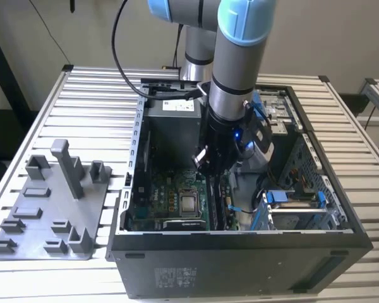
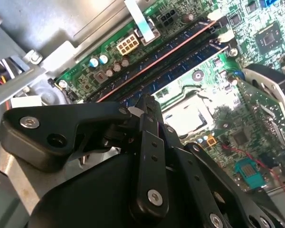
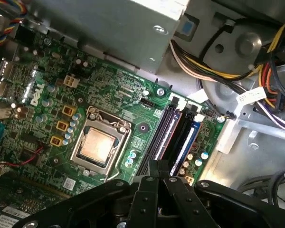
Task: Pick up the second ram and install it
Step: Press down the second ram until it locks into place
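Exterior view: the black two-finger gripper (image 1: pixel 203 165) is hanging low inside the open black metal computer case (image 1: pixel 240 259), which is sitting on the slatted white tabletop (image 1: pixel 82 95). The grey plastic holder plate (image 1: pixel 47 214) is lying at 9 o'clock from the case.

In both wrist views the gripper (image 2: pixel 149 100) (image 3: pixel 157 164) is showing its fingers drawn together. Whether they are pinching anything is not visible.

The second ram, a thin dark bluish stick (image 3: pixel 165 129), is apparently standing edge-on in the slot row directly under the tips. This is a judgement, as it is hard to tell from the slots.

The silver square processor socket (image 3: pixel 99 145) is lying just beside that row.

Risks:
- If the stick is sitting skewed, downward force is likely bending it or the green board.
- If the white end latches are not seating, one end is likely staying proud.
- If the tips are drifting sideways, they risk striking the socket.
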`<state>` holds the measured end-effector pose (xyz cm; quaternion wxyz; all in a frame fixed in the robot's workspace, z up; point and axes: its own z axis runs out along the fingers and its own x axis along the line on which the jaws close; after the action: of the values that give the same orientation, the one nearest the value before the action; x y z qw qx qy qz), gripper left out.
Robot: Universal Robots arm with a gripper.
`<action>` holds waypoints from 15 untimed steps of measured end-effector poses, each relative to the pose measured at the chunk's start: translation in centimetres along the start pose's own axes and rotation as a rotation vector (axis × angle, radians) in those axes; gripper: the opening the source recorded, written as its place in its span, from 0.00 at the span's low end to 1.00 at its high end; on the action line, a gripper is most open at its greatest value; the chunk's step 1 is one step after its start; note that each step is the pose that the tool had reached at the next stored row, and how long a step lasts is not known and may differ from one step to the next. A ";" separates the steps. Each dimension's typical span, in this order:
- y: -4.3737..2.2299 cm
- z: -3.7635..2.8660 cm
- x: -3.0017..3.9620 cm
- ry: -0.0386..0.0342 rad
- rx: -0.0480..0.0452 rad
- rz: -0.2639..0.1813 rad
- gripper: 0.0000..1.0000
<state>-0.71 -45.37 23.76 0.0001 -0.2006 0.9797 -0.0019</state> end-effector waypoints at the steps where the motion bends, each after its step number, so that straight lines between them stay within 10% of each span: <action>1: 0.00 0.00 0.01 0.0000 0.0001 -0.008 0.11; 15: 0.03 0.00 0.07 -0.0003 0.0003 -0.122 0.11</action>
<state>-0.79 -45.38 23.76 0.0001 -0.2601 0.9656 -0.0020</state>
